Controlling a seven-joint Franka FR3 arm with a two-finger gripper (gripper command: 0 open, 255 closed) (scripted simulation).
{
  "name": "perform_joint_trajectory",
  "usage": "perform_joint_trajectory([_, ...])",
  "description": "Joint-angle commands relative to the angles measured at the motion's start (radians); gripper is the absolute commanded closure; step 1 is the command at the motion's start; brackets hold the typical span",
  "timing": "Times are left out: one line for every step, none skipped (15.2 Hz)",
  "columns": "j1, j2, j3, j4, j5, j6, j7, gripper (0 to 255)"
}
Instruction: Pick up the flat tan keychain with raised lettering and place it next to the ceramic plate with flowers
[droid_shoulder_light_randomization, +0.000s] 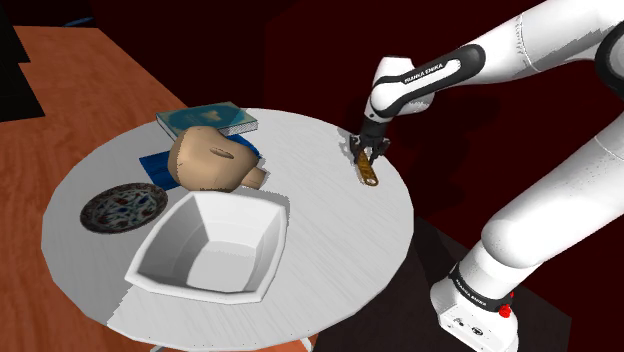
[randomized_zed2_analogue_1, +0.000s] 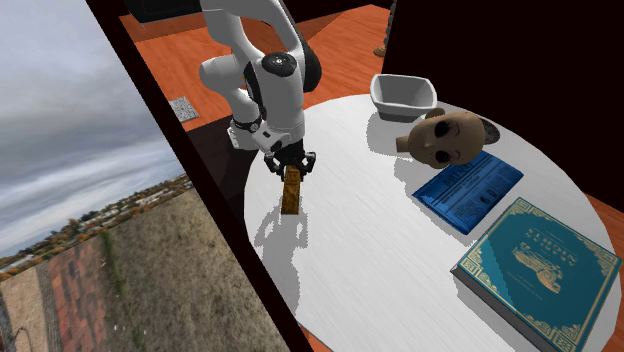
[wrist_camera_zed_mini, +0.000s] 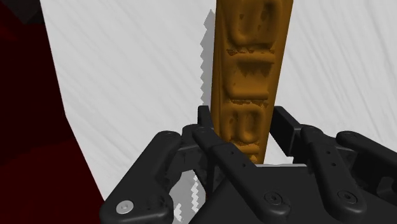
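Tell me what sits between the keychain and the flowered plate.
The end effector grips the keychain. In the shoulder view, a tan doll head and a white bowl sit across the direct path to the plate.

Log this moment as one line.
stage: grasp | gripper: shut on keychain | keychain: near table edge | plate: across table, beyond bowl | placed: no

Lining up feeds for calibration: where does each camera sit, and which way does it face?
Shoulder view: beside the stand, looking down over the round table; stand and arm show.
Second exterior view: across the table, looking down, facing the arm.
Wrist view: on the hand, looking along the gripper at the table.
All share the gripper shut on the tan keychain.
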Motion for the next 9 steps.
perform_joint_trajectory([0.001,-0.018,0.001,0.012,0.0,-0.031,0.002,255])
perform_joint_trajectory([0.001,-0.026,0.001,0.019,0.0,-0.045,0.002,255])
perform_joint_trajectory([0.001,-0.033,0.001,0.026,0.001,-0.06,0.002,255])
perform_joint_trajectory([0.001,-0.04,0.0,0.034,0.001,-0.074,0.002,255])
perform_joint_trajectory([0.001,-0.047,0.0,0.041,0.001,-0.088,0.002,255])
perform_joint_trajectory([0.001,-0.054,0.0,0.049,0.001,-0.103,0.002,255])
perform_joint_trajectory([0.001,-0.06,0.0,0.057,0.001,-0.117,0.002,255])
perform_joint_trajectory([0.001,-0.066,0.0,0.065,0.001,-0.131,0.002,255])
perform_joint_trajectory([0.001,-0.072,-0.001,0.073,0.001,-0.145,0.003,255])
